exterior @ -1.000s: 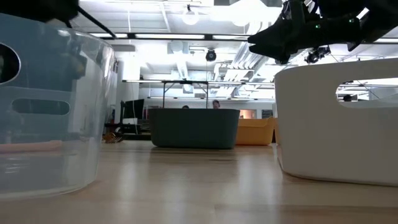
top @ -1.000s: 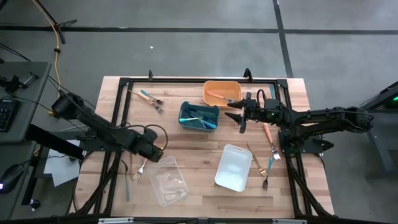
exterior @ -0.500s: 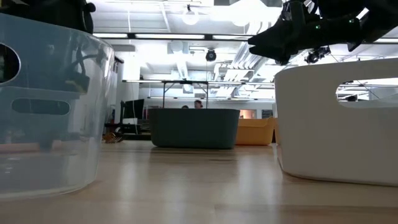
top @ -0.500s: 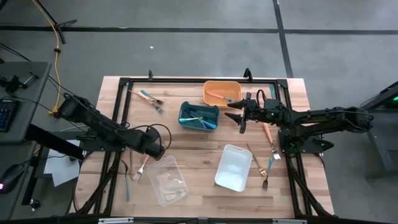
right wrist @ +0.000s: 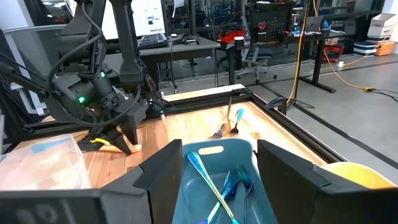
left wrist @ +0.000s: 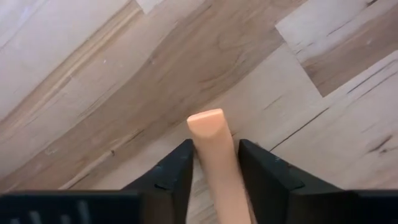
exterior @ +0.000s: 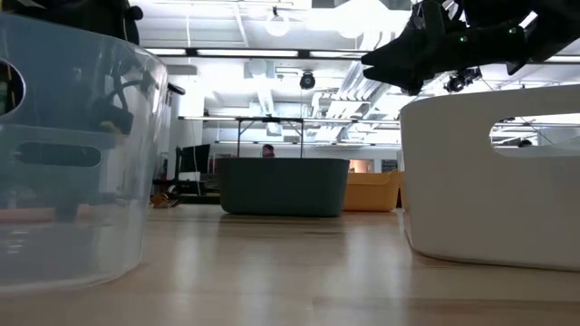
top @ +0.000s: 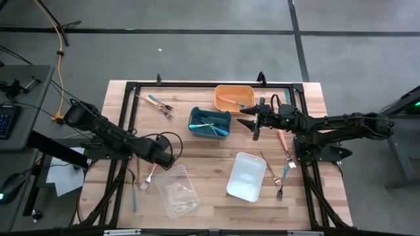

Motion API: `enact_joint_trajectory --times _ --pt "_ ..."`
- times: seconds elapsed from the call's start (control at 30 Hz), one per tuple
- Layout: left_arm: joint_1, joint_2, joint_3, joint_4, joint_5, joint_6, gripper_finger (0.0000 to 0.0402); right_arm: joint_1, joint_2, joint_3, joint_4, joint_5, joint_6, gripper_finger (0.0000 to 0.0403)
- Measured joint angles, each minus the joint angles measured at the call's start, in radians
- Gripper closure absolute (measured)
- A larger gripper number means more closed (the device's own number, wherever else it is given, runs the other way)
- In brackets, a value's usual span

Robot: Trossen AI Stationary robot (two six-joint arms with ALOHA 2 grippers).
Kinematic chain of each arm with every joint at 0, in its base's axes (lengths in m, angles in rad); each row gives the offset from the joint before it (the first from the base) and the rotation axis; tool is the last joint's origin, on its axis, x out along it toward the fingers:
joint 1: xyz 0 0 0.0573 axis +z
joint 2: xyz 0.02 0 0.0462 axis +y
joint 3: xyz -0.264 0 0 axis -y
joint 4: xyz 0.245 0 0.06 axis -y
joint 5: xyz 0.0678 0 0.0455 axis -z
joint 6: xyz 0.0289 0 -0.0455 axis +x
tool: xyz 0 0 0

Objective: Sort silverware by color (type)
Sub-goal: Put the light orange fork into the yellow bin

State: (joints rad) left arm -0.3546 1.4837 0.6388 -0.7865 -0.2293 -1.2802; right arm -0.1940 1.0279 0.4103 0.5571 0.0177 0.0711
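Note:
A fork with a salmon-orange handle (top: 149,176) lies flat on the wood just left of the clear bin (top: 176,190). My left gripper (top: 161,158) stands over the handle end, pointing steeply down, its fingers close around the handle (left wrist: 211,143). My right gripper (top: 254,122) hovers open and level between the orange bin (top: 234,98) and the teal bin (top: 210,122), touching nothing. The teal bin holds teal-handled silverware (right wrist: 217,180). The orange bin holds a salmon-handled piece (top: 231,100). My left gripper has the fork's salmon handle near its free end (left wrist: 214,168) between its two fingers (left wrist: 177,171), which come from above and lie across it. The left finger meets the handle; at the right finger only a hairline shadow shows. The fork still lies on the table.
A white bin (top: 246,176) stands at the near middle. Loose silverware (top: 283,147) (top: 272,172) lies at the far left (top: 157,103) and on the right beside my right arm,. A dark frame (top: 197,84) borders the table.
My left gripper has come down onto the fork's handle end beside the clear bin, tipping more steeply downward. The fork has stayed where it lay. My right arm has kept still.

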Motion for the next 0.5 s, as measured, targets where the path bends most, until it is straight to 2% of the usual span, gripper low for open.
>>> enact_joint_trajectory --times 0.1,0.5 --pt "-0.001 0.0 0.0 -0.001 -0.011 0.009 0.0336 0.0 0.0 0.0 0.0 0.0 0.0 0.0202" --pt "0.002 0.005 0.065 -0.013 -0.067 0.093 0.0337 0.0 0.0 0.0 0.0 0.001 0.0 0.0202"
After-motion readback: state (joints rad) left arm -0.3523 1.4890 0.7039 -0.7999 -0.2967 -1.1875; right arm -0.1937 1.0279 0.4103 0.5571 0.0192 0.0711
